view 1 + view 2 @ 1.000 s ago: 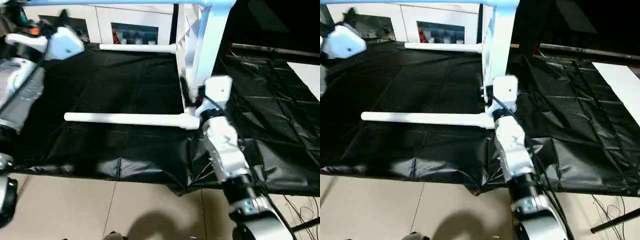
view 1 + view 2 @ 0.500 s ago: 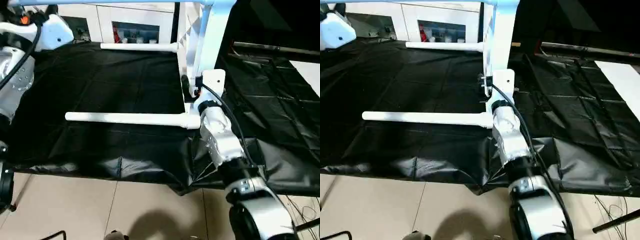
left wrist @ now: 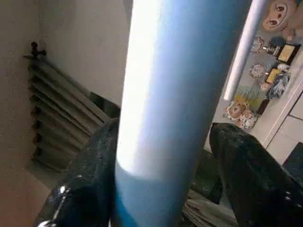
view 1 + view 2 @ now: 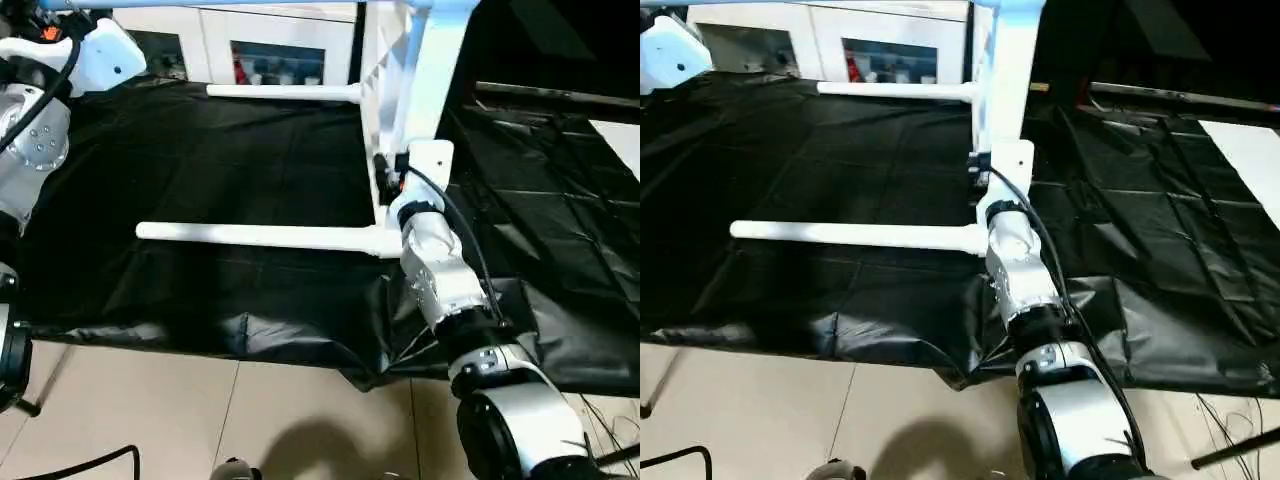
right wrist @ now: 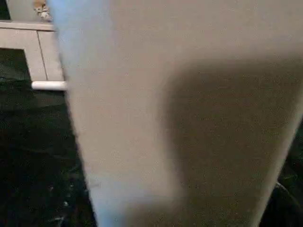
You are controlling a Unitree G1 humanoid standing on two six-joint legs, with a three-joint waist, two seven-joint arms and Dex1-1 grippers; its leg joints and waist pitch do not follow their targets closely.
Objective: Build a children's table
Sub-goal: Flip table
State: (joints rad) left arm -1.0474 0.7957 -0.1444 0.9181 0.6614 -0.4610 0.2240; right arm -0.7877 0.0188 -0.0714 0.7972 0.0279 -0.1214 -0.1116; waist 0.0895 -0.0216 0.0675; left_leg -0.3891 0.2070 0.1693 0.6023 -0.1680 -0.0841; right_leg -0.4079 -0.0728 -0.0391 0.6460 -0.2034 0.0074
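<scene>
From the head camera I see my left arm [image 4: 40,120] reaching up at the far left, its white wrist housing just under a horizontal white tube leg [image 4: 230,4] that runs along the top of the view. In the left wrist view the left gripper [image 3: 161,179] has that leg [image 3: 175,94] between its two black fingers [image 3: 251,175], one on either side and close against the tube; I take it as still closing on the leg, though the contact itself is hard to make out. Below, the black-sheeted worktable [image 4: 200,170] spreads across the scene, and two more legs lie level over it, pointing left: a far leg [image 4: 285,92] and a near leg [image 4: 260,237], both plugged into the tabletop. The white tabletop [image 4: 400,90] stands on its edge near the middle, ribbed underside facing left, its lower edge on the sheet. My right arm [image 4: 445,275] comes up from the near right, and its wrist housing sits against the tabletop's near corner just beside the socket of the near leg. The right gripper's [image 4: 383,180] dark fingers sit at that edge, but I cannot tell whether they are apart or clamped; the right wrist view gives me a white surface [image 5: 189,118] pressed close to the lens. Further right, a long flat white board [image 4: 1250,150] lies on the sheet.
</scene>
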